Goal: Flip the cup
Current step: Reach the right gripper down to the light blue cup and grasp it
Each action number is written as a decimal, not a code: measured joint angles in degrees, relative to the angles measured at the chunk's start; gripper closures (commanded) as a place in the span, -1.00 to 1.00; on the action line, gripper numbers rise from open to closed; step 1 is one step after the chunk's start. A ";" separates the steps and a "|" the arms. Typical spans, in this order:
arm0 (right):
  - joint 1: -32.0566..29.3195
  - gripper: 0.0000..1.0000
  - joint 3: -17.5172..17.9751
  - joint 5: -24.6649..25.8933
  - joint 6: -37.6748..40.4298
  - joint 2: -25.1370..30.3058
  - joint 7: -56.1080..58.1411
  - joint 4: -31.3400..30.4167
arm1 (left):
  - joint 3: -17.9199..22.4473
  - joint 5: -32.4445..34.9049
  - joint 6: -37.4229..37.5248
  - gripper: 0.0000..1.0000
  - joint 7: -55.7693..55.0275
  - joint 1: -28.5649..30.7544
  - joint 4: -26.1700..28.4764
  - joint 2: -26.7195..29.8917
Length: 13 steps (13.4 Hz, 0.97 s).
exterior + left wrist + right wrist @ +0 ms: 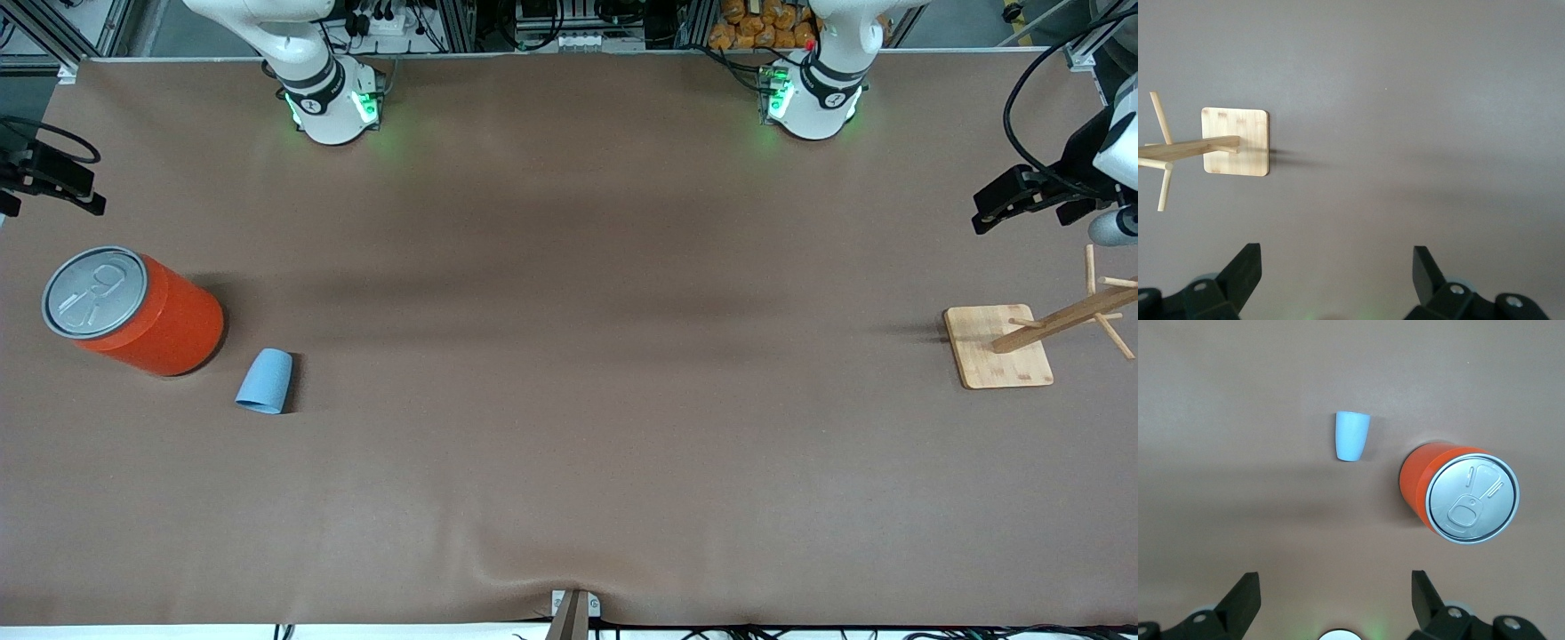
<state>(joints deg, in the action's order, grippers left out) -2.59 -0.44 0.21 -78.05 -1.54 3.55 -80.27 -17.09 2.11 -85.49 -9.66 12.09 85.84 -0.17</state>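
Note:
The small light-blue cup (265, 380) appears to lie on its side on the brown table, wide end toward the front camera, beside the big orange can (133, 311). It also shows in the right wrist view (1352, 437), next to the can (1458, 493). My right gripper (1335, 577) is open and empty, up in the air at the right arm's end of the table (84, 191), apart from cup and can. My left gripper (1336, 250) is open and empty, up in the air at the left arm's end (987, 212).
A wooden peg rack on a square bamboo base (1000, 347) stands at the left arm's end of the table, below my left gripper; it also shows in the left wrist view (1235, 141). The orange can stands upright with its grey pull-tab lid up.

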 measured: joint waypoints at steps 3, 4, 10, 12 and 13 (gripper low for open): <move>-0.03 -1.00 -0.05 0.00 0.10 0.01 -0.03 -0.01 | 0.00 0.00 0.06 -1.00 1.21 0.00 0.01 0.00; -0.03 -1.00 -0.08 0.00 0.11 0.01 -0.03 -0.09 | -0.01 0.00 0.06 -1.00 1.49 0.00 0.01 0.00; -0.04 -1.00 -0.06 -0.05 -9.57 -0.68 -0.02 -11.55 | -0.26 0.00 0.06 -1.00 2.78 -0.05 -0.04 0.01; -0.04 -1.00 -0.06 -0.05 -16.75 -2.11 -0.01 -18.56 | -0.49 0.00 0.07 -1.00 2.79 -0.06 -0.03 0.01; -0.04 -1.00 -0.04 -0.05 -20.26 -3.37 -0.01 -21.27 | -0.55 0.00 0.07 -1.00 2.79 -0.06 -0.02 0.00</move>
<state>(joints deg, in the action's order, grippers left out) -2.63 -0.48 0.16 -98.30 -4.91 3.54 -101.53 -17.64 2.11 -85.42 -6.88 12.03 85.83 -0.16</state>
